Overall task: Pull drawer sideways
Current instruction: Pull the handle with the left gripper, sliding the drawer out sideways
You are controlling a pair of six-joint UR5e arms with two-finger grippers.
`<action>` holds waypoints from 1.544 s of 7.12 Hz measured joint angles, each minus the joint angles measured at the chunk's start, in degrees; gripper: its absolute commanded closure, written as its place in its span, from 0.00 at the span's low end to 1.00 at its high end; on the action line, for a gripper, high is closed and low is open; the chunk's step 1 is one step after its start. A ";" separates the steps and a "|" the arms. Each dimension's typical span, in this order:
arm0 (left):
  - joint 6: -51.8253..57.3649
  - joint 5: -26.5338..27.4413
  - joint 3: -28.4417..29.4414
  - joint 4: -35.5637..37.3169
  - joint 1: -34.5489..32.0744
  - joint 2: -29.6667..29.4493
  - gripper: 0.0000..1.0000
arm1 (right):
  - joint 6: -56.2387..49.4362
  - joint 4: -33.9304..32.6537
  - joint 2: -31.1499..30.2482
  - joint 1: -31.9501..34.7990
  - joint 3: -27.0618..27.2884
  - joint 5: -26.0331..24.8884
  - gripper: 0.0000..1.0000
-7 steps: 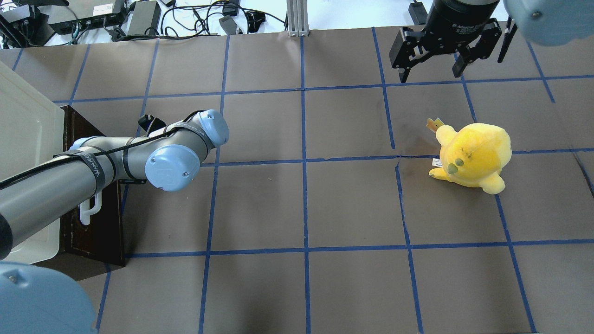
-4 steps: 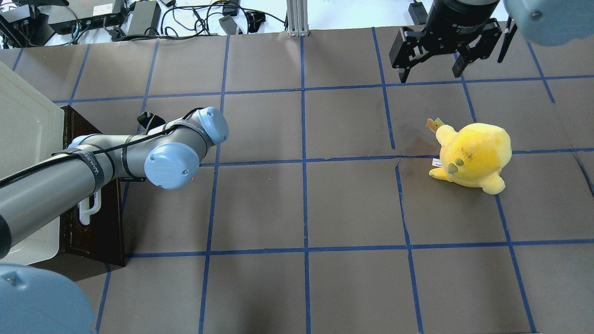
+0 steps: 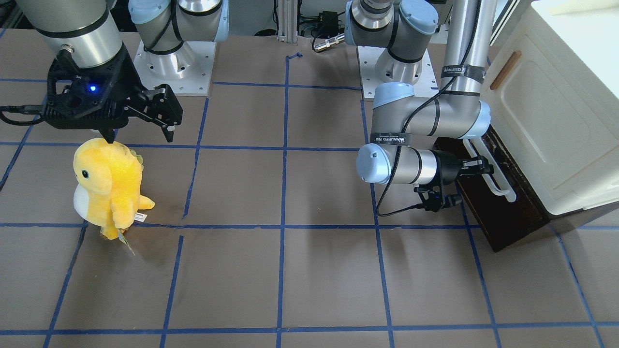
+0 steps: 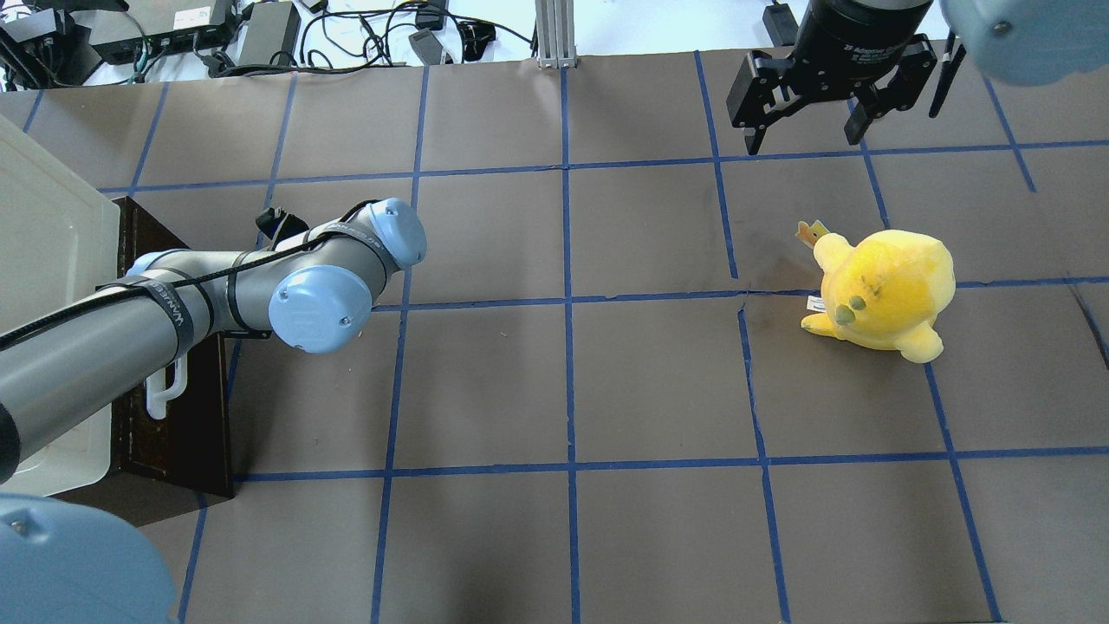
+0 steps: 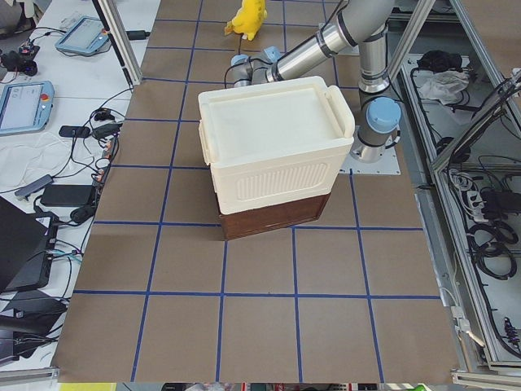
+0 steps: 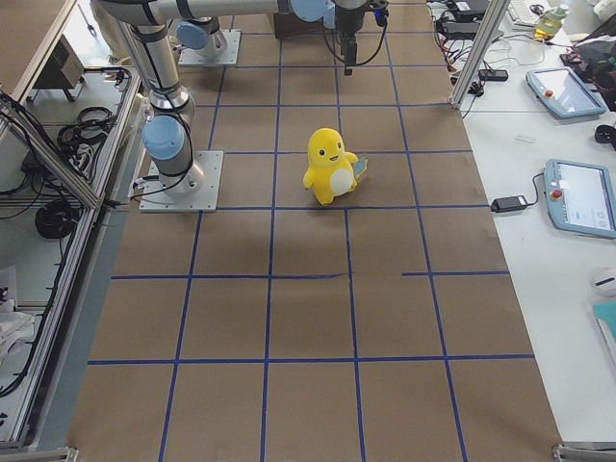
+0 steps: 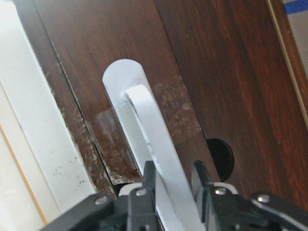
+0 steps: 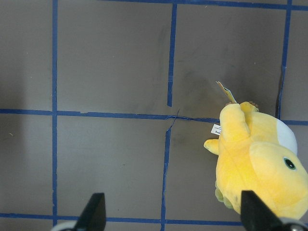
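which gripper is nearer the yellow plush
Right. The right gripper hangs just beyond the plush; the left gripper is far across the table, fingers on the drawer handle.

Bright even overhead light, soft shadows, sharp, wrist close-up slightly blurred

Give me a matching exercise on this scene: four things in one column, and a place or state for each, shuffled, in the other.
Column A
1. left gripper
2. right gripper
3. yellow plush toy
4. cream cabinet

Column B
a. open, with nothing between its fingers
b. lies on its side on the table
c. closed around the white bar handle
d. sits directly above the dark brown drawer

Pairs: 1-c, 2-a, 3-b, 4-d
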 measured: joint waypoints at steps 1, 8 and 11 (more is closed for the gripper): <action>0.04 -0.08 0.03 0.05 -0.01 0.02 0.74 | 0.00 0.00 0.00 0.00 0.00 0.00 0.00; 1.72 -0.29 0.46 0.65 -1.21 -0.21 0.76 | -0.04 0.00 0.00 0.00 0.00 0.00 0.00; 2.78 -0.49 2.18 0.71 -3.53 -0.32 0.76 | -0.01 0.00 0.00 0.00 0.00 0.00 0.00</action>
